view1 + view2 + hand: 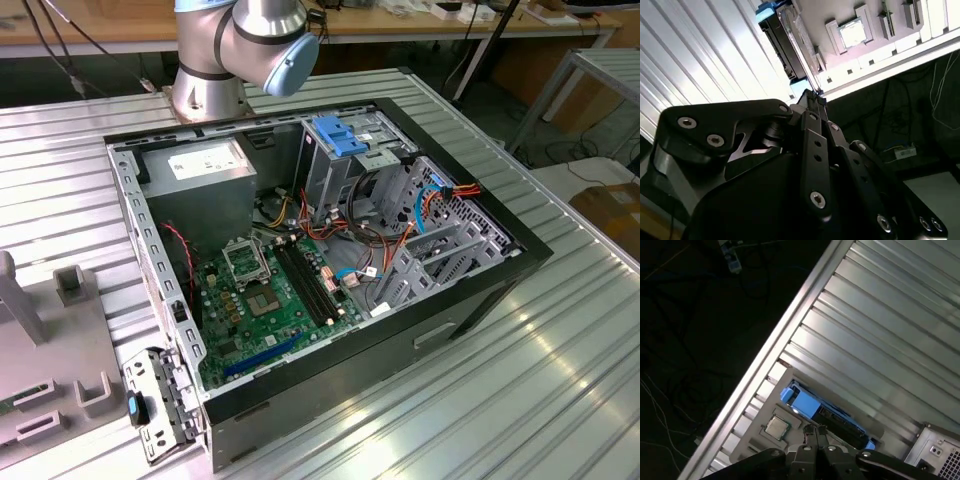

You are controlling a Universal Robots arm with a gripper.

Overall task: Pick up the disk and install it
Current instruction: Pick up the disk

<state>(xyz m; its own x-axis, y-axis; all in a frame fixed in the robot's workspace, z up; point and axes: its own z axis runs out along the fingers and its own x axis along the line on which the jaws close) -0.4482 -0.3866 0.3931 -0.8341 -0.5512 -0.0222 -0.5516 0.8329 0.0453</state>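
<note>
On the exterior view's left, a pale grey moulded fixture tray [60,340] lay on the ribbed aluminium table [450,400]. Its slotted holders were apparently there to present parts in known poses. In both wrist views the disk [830,416] [785,47], a flat black-and-silver rectangular drive with bright blue plastic rails at its ends, stood on edge in such a tray. Beside it a small square silver processor chip [776,426] sat in its own pocket. Stood upright like that, the disk probably offered its thin sides for a pinch from above.

The black two-finger gripper [813,430] hung well above the disk, its fingers together and clamped on nothing. It was not touching the rail, and the pick was not yet made.

Farther right, the black open-sided computer case [480,290] lay flat, likely so its bays could be reached from above. A green motherboard [270,300] covered its floor. The silver metal drive cage [335,175], topped by a blue plastic bracket [345,135], stood toward the exterior view's right.
</note>
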